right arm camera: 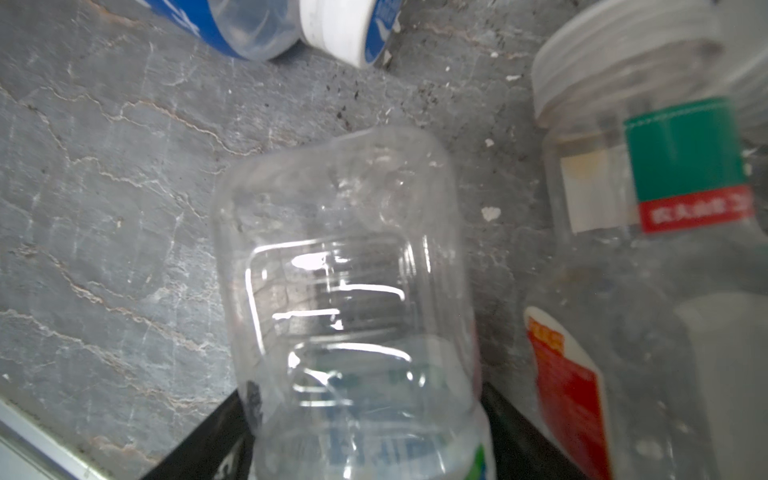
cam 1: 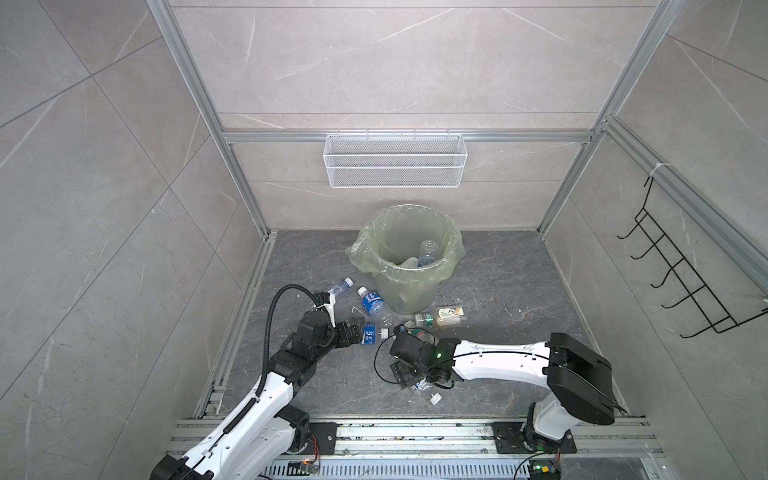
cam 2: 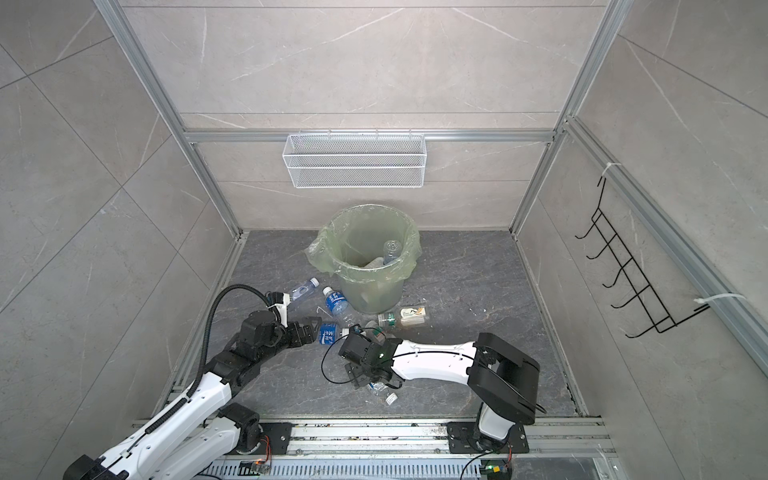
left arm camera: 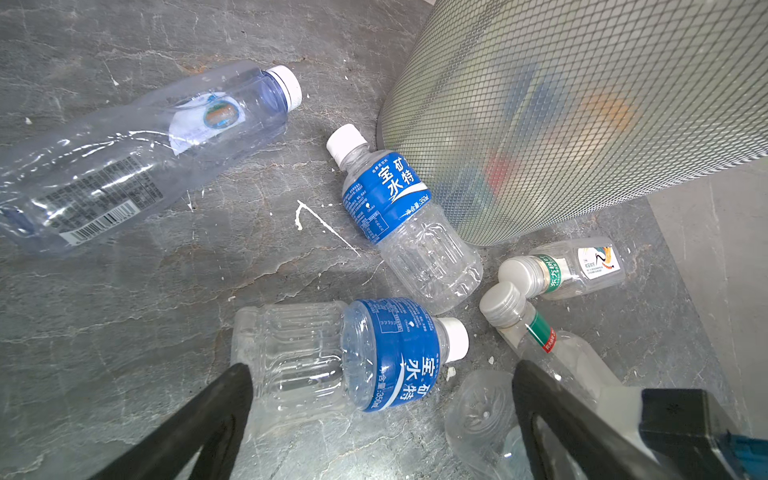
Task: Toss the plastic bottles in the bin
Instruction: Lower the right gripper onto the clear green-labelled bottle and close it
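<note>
**Plastic bottles on the stone floor, a few already in the bin**

Clear, thin-walled plastic fills most of my feed. My left gripper (left arm camera: 380,368) stands spread wide, a black finger to either side of a ribbed blue-labelled bottle (left arm camera: 390,353) lying on its side, white cap on. My right gripper (right arm camera: 365,390) is pinching a clear ribbed bottle (right arm camera: 345,270), one finger flush against each flank. Close beside it lies a red-and-green-banded bottle (right arm camera: 665,208) with a ridged pale cap.

A second blue-labelled bottle (cam 1: 371,300) lies just beside the foot of the bin (cam 1: 405,291). A long crushed bottle (cam 1: 340,286) lies left of that, and a green-banded bottle (cam 1: 432,318) lies near the bin's right side.

The bin is round and translucent pale green, with a filmy bag (cam 1: 361,253) folded over its rim. It stands near the back wall, with bottles inside (cam 1: 428,251).

I note a floor (cam 1: 498,291) of dark grey veined stone. The walls (cam 1: 374,62) are pale marbled tile in aluminium framing (cam 1: 395,136). They carry a white mesh basket (cam 1: 392,160) and a black wire hook rack (cam 1: 681,259).
</note>
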Controlling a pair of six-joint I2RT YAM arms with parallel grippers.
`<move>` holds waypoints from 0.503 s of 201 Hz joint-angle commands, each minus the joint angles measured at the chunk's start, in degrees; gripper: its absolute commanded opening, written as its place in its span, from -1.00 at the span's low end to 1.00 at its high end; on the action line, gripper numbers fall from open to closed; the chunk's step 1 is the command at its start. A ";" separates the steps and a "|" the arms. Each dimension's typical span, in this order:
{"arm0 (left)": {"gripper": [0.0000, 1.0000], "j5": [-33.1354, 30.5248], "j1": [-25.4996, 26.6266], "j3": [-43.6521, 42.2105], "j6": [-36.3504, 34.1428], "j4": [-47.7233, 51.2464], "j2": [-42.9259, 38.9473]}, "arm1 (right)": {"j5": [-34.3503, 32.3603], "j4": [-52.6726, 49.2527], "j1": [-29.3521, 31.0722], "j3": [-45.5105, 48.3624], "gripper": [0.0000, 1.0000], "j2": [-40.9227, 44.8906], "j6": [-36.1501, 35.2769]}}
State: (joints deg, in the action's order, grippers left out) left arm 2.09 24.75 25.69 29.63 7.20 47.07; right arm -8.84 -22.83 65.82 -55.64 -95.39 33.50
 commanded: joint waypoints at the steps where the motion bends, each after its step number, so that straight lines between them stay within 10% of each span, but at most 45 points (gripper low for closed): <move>1: 1.00 1.25 -0.32 0.06 0.54 -2.38 -0.58 | -1.65 -0.38 0.62 -1.82 0.61 -1.31 0.76; 101: 0.99 1.49 -0.40 -0.23 0.93 -2.92 -0.34 | -3.64 -2.34 2.18 -3.25 0.42 -3.94 -0.25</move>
State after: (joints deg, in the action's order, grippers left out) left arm 2.20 24.71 25.54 29.87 7.11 47.07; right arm -11.11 -23.33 67.40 -57.34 -98.00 33.45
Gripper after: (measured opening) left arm 0.997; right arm 0.720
